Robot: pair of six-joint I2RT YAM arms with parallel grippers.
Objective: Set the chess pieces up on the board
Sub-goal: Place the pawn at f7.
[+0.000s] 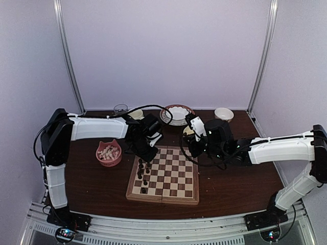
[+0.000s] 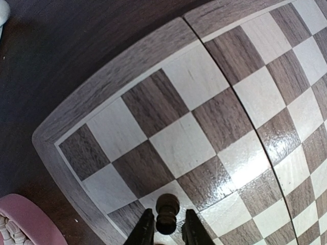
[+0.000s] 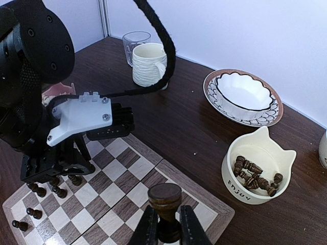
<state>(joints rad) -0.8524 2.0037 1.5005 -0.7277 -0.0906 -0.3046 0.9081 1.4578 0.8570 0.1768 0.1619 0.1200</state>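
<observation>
The robot is putting the dark pieces (image 3: 34, 190) onto the left side of the board (image 2: 204, 127), which is lying on the table (image 1: 92, 184). The left hand (image 2: 168, 224) is hanging low near the far left corner of the board. A pawn (image 2: 167, 206) is standing on a light square between its fingers. The fingers are letting go of it.

The right hand (image 3: 164, 224) is waiting above the far right edge of the board, squeezing a big piece (image 3: 164, 196) tight. More dark ones are lying in the cat bowl (image 3: 265, 148).

I think the pawn is being set down now. Next, the left hand should be going straight up so it is not knocking the pawn over.
</observation>
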